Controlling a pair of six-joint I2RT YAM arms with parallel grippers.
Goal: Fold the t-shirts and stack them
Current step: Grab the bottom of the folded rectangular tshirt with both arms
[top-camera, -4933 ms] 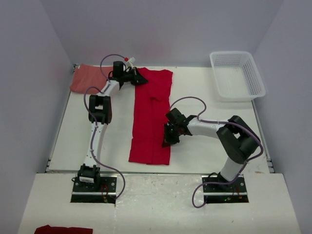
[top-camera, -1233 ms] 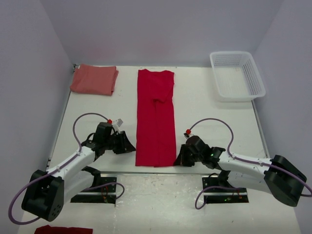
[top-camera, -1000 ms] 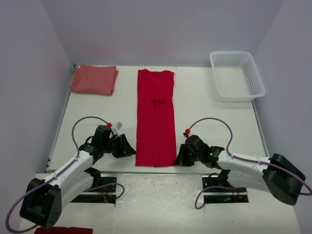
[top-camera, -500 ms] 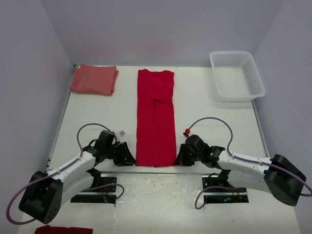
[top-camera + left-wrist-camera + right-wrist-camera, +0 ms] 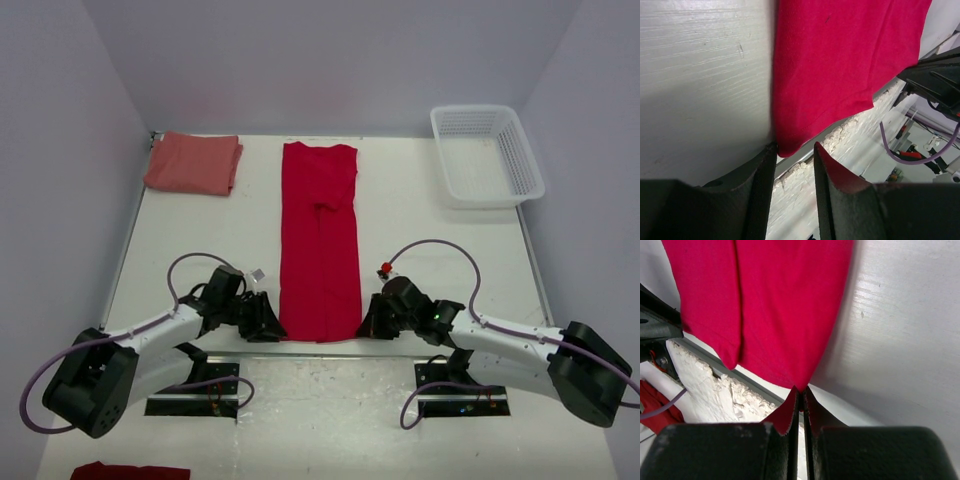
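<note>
Bright red t-shirt (image 5: pixel 320 240): lay flat on the bench (image 5: pixel 440 260) as a narrow folded strip in the middle, collar end far, hem end at the near edge.
Long axis: ran straight from the far side to the near side, at right angles to the line between the two hands.
Right hand (image 5: pixel 368 322): fingers were closed together on the near right corner of the hem; in the right wrist view, red cloth was pinched between the tips.
Left hand (image 5: pixel 268 322): jaws stood apart at the near left corner. In the left wrist view the corner tip sat in the gap, against one finger, and was not yet clamped.
Direction from the hands: the whole strip stretched away from both hands, towards the far side.
Nearer arm: neither, since each hand was at its own corner.
Salmon t-shirt (image 5: pixel 193 163): was folded at the far left corner, well apart from the strip.
Basket (image 5: pixel 487 155): stood at the far right.
Likely next move: the left hand probably had to close before both could carry the hem away along the strip.
</note>
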